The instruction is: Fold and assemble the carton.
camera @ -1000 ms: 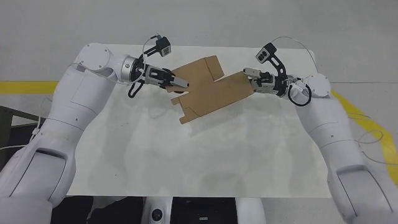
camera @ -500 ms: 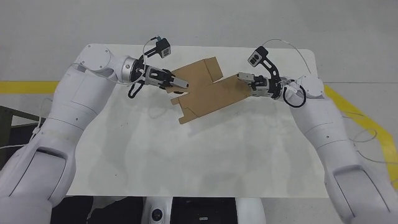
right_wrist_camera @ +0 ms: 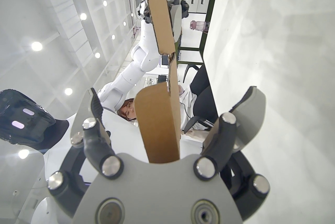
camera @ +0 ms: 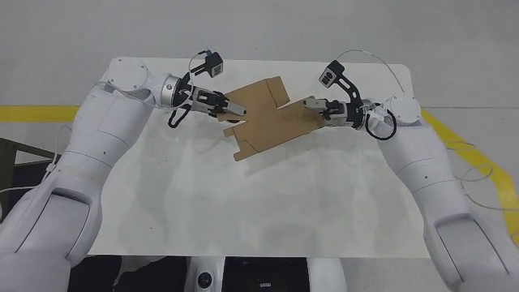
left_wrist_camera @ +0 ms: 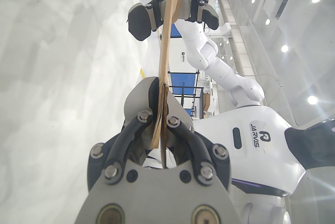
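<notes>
Left jaws: pressed together, pinching the left edge of the carton. The left wrist view shows a doubled layer of board caught between them.

Right jaws: spread wide, one on each side of the carton's right end. We see a gap on both sides in the right wrist view, so they are not touching the board.

Carton: a flat, unfolded brown blank. It spans the space between the two arms, over the far middle of the tabletop. We judge it to be lifted clear of the surface and roughly parallel to it. At the right end, one flap sits between the spread jaws, angled a little off the main panel.

Step in hand, as we read it: the right side is taking its hold, and no fold has been made yet.

Risks from here:
- One pinch at one edge carries the whole blank. The long free span could sag, or pivot in the left jaws.
- If the right jaws meet the board off-centre, one side lands first. That would push the panel sideways and could twist it out of the left pinch.
- Closing on the angled flap rather than the main panel could crease the board at the wrong line.
- Any pull between the arms once both hold could tear or buckle thin board.
</notes>
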